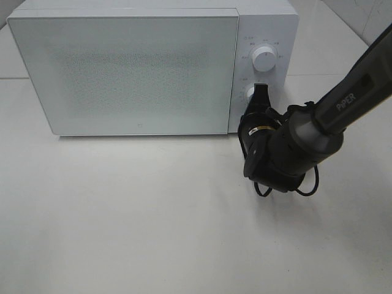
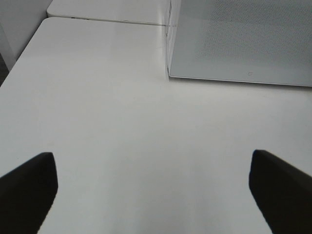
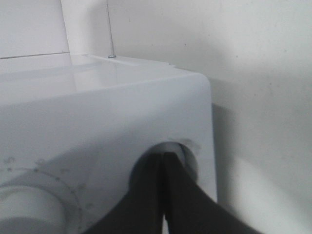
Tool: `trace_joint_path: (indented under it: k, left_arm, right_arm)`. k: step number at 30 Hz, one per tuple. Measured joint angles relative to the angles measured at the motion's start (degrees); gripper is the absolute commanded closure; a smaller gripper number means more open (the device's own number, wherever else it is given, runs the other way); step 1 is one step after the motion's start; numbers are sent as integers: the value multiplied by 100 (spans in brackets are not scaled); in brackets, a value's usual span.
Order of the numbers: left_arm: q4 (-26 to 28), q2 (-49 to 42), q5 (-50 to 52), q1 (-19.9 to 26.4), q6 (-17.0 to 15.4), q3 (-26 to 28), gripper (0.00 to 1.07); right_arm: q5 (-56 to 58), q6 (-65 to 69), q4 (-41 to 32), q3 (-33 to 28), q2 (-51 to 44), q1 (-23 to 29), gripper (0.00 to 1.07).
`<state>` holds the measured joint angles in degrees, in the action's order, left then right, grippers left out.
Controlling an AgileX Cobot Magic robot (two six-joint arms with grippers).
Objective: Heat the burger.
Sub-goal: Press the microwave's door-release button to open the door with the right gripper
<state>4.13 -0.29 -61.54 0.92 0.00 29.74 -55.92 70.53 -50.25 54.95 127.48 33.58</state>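
Near left: left gripper hangs over the bare white tabletop. Its two dark fingers stand wide apart, with nothing between them. It shows only in its own wrist view.

Mid right: the dark grey right arm, lettered "PiPER", reaches in from the far right edge. A loop of black cable hangs beneath its wrist.

Right gripper points at the control panel. Its jaws are pressed together and hold nothing. The tips sit at the round white lower knob. From the wrist view the tips meet in front of that knob; I cannot tell whether they touch it.

Far: a boxy white microwave oven stands on the table. Its frosted speckled door is shut and covers most of the front. The control panel sits on the right, with a round white upper knob above the lower one.

Burger: it shows in no view. With the door shut and clouded, I cannot tell where it is.
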Motion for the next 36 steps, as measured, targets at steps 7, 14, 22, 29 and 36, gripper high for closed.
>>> trace_joint_path:
  k: [7,14,22,29,36]
  left_arm:
    - [0,0,0,0,0,0,6]
    - [0,0,0,0,0,0,6]
    - [0,0,0,0,0,0,6]
    - [0,0,0,0,0,0,6]
    - [0,0,0,0,0,0,6]
  right_arm:
    - [252,-384,-630,309,34,0,107]
    - [372,-470,-751,384,40,17,107]
    - [401,-470,-762,390,40,17,107]
    - [498,-470,-682,327,-34,0,107]
    - [625,-464,-441,201,-189,-52,107]
